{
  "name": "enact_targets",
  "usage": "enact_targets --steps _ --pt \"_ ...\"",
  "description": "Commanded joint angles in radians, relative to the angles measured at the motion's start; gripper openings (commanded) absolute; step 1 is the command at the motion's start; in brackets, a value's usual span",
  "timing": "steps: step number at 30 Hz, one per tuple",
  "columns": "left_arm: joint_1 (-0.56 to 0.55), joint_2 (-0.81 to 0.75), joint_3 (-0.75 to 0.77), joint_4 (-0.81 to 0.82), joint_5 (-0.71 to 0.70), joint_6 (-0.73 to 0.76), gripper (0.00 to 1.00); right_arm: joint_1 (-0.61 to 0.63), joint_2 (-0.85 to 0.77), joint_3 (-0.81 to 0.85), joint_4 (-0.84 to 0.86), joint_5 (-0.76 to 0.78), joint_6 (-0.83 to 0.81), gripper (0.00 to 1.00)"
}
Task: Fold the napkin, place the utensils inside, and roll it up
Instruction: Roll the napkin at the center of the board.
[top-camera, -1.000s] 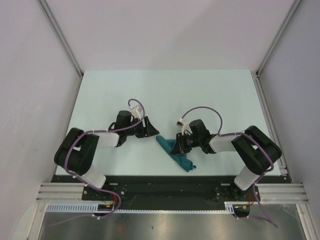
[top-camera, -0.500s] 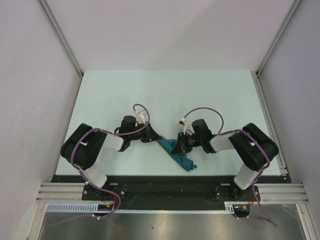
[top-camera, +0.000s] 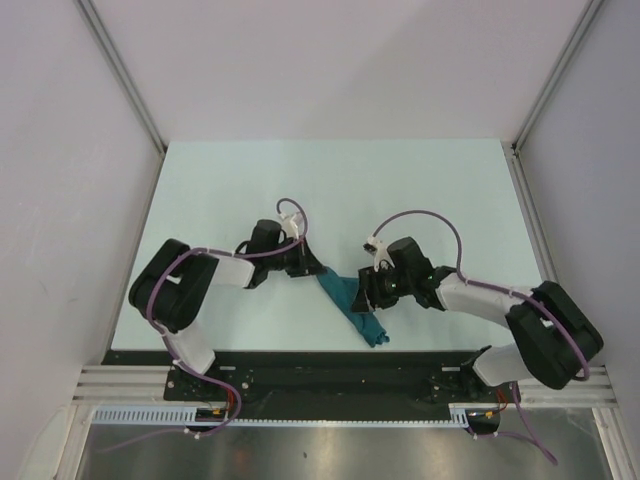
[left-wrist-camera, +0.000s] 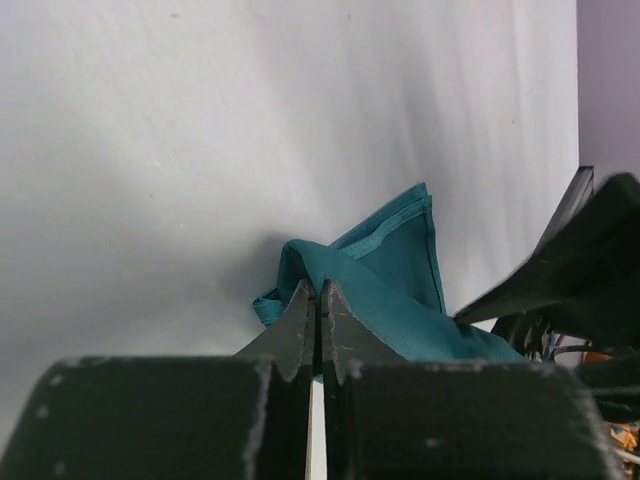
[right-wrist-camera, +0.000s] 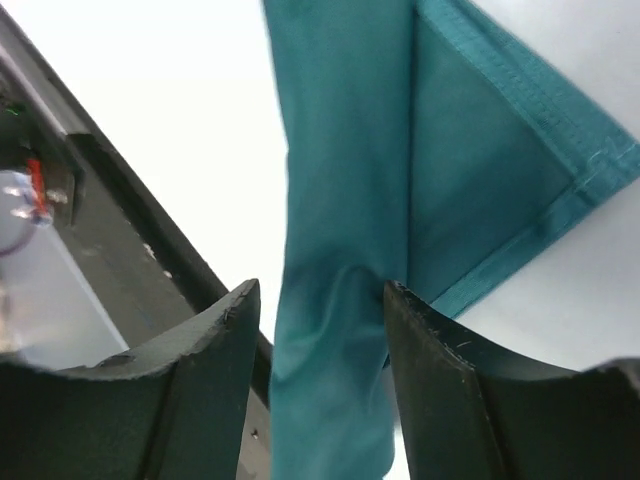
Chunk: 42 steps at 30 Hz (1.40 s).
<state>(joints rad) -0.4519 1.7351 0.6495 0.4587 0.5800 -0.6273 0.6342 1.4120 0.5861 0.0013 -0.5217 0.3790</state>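
Note:
The napkin (top-camera: 352, 303) is a dark teal narrow bundle lying aslant near the table's front edge, from upper left to lower right. My left gripper (top-camera: 313, 268) is at its upper-left end. In the left wrist view the left gripper (left-wrist-camera: 318, 292) is shut, and the napkin (left-wrist-camera: 400, 262) rises in a peak to the tips, pinched. My right gripper (top-camera: 365, 293) sits over the bundle's middle. In the right wrist view the right gripper (right-wrist-camera: 321, 287) is open astride the napkin (right-wrist-camera: 340, 180), the right fingertip (right-wrist-camera: 400, 300) touching the cloth. The utensils are hidden.
The pale table (top-camera: 330, 190) ends at a black rail (top-camera: 320, 365) just below the napkin; that rail (right-wrist-camera: 120, 200) shows close on the left in the right wrist view. The right gripper's dark body (left-wrist-camera: 575, 265) stands near the left fingers. Grey walls flank both sides.
My left gripper moved right onto the napkin's upper end and shut on it. My right gripper opened, letting go of the bundle, and its arm swung outward to the right.

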Motion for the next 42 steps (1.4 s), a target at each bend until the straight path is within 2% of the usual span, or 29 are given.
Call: enact_targets --steps 1,4,12,30,37,38,42 --pt "-0.002 0.014 0.050 -0.063 -0.019 0.057 0.00 0.111 -0.138 0.072 -0.208 0.247 -0.061 0.58" --pt "-0.002 0.023 0.065 -0.089 -0.023 0.070 0.00 0.218 -0.208 0.089 -0.257 0.411 -0.042 0.59" --pt "-0.002 0.038 0.094 -0.118 -0.031 0.071 0.00 0.331 -0.255 0.064 -0.354 0.482 0.080 0.59" --pt "-0.002 0.081 0.151 -0.141 -0.035 0.071 0.00 0.334 -0.289 -0.085 -0.343 0.493 0.198 0.59" --pt "-0.002 0.106 0.190 -0.196 -0.043 0.100 0.00 0.338 -0.303 0.063 -0.457 0.597 0.123 0.62" --pt "-0.002 0.106 0.193 -0.201 -0.045 0.101 0.00 0.338 -0.300 0.086 -0.480 0.610 0.095 0.71" --pt "-0.002 0.110 0.200 -0.213 -0.043 0.109 0.00 0.340 -0.265 0.204 -0.501 0.675 0.023 0.77"
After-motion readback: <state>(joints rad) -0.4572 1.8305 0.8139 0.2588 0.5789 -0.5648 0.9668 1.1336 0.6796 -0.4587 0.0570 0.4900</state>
